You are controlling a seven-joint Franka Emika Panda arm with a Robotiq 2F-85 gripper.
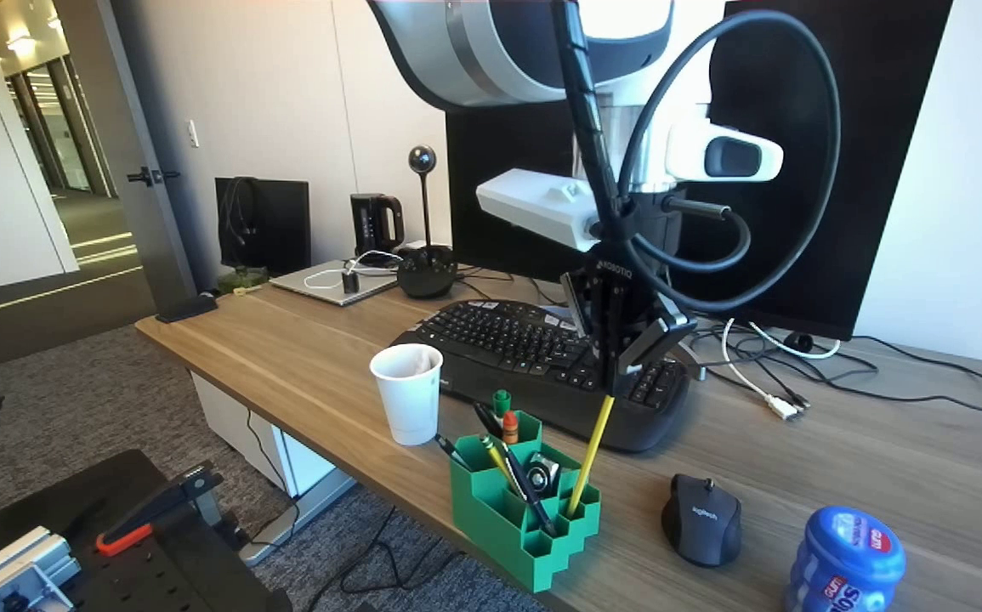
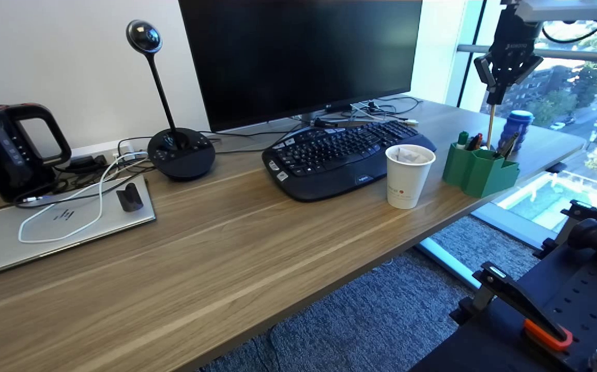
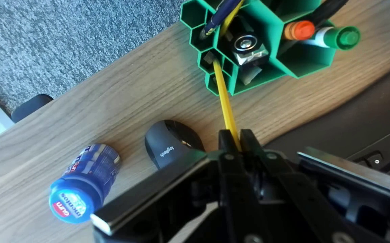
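My gripper (image 3: pixel 236 135) is shut on a yellow pencil (image 3: pixel 225 101), pinching its upper part between the fingertips. In both exterior views the pencil (image 1: pixel 593 450) hangs down from the gripper (image 1: pixel 613 391) at a slight tilt. Its lower end sits in a small hexagonal cell of the green pen holder (image 1: pixel 486 518), seen best in the wrist view. Other cells of the holder hold a dark pen (image 3: pixel 222 13), an orange marker (image 3: pixel 299 30), a green-capped marker (image 3: pixel 343 38) and a small black-and-silver object (image 3: pixel 245 43). The pencil's upper end is hidden within the gripper.
A white paper cup (image 1: pixel 408 399) stands beside the holder. Behind are a black keyboard (image 1: pixel 525 348) and a monitor (image 2: pixel 303 57). A mouse (image 1: pixel 701 520) and a blue gum bottle (image 1: pixel 848 557) stand on the desk, whose front edge runs close to the holder.
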